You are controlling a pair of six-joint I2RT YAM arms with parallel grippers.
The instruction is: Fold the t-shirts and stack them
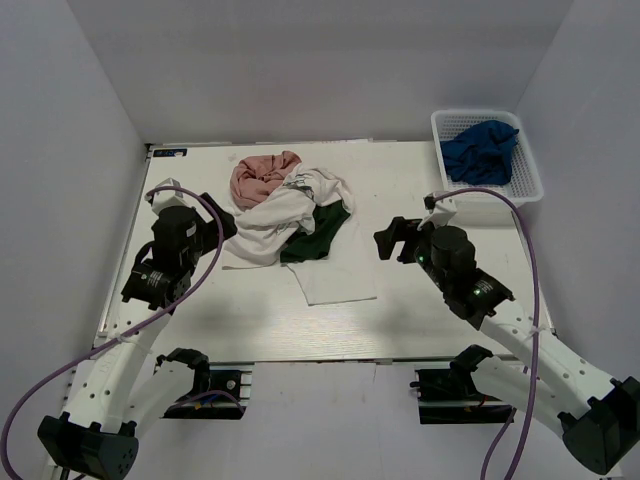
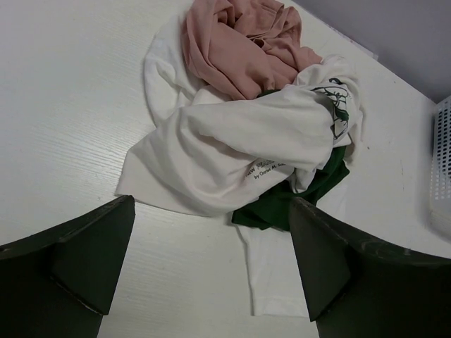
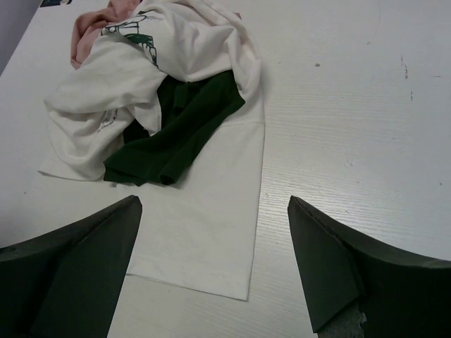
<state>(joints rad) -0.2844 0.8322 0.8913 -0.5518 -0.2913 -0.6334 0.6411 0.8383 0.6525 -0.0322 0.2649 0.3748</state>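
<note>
**White table, shirt pile in the middle, both grippers empty**

White wood-grain table (image 1: 420,200) boxed in by plain white walls. The left gripper (image 2: 211,205) is spread wide with nothing between its fingers, hovering just off the near-left side of the pile. The right gripper (image 3: 215,204) is the same, jaws apart and empty, on the pile's right.

Between them is the heap. A white tee (image 2: 239,134) is bunched on top, with small dark lettering that I can only read as "by Charles M…" and a greenish line graphic, too crumpled to make out. A pink tee (image 2: 239,42) is wadded at the far side, touching it. A dark green tee (image 3: 176,127) pokes out underneath, lying on a flat white panel of cloth. A blue tee (image 1: 480,150) sits apart in the white mesh basket (image 1: 530,185) at the far right corner.
</note>
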